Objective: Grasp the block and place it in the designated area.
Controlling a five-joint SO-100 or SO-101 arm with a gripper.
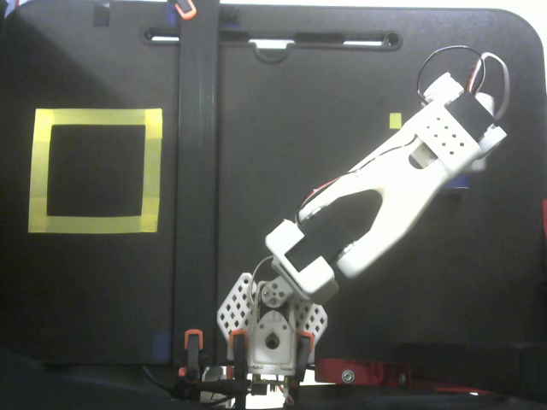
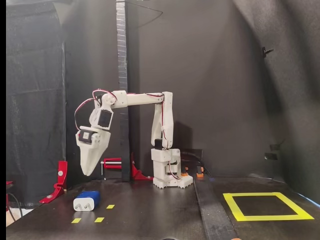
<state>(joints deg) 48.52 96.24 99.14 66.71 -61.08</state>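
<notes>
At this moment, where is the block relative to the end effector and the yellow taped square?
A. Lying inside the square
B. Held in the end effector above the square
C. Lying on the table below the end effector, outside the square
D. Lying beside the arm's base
C. In a fixed view the block lies on the table under the raised end effector, far from the yellow taped square.

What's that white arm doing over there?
The white robot arm's gripper hangs in the air just above a small blue block lying on the black table, not touching it. The yellow-taped square where the block should go sits empty on the far side of the table.
</notes>
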